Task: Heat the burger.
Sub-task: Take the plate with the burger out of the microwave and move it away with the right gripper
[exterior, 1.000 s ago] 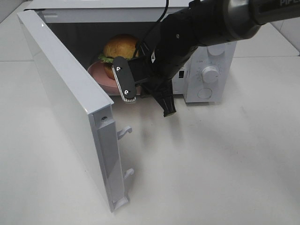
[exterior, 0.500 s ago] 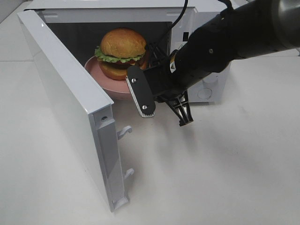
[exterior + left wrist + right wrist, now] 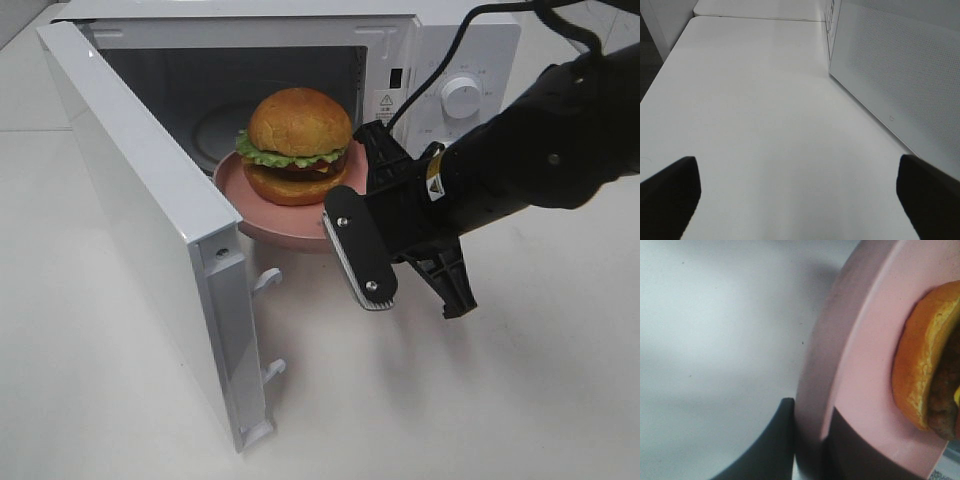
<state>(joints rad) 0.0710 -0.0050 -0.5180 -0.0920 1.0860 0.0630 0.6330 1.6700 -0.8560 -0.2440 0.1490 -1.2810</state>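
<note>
Plain white table [image 3: 520, 400] – evenly lit – with seams between panels.

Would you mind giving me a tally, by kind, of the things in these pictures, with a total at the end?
Burger: 1
Pink plate: 1
Microwave: 1
Table: 1
Grippers: 2, the right gripper shut on the plate rim, the left gripper open over bare table
Total: 6

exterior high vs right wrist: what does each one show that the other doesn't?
Exterior high only: the microwave with its door swung open, the burger's top bun and lettuce, the right arm's body. Right wrist only: a close look at the right gripper clamped on the plate's rim. Both: the pink plate, the burger and the white table.
</note>
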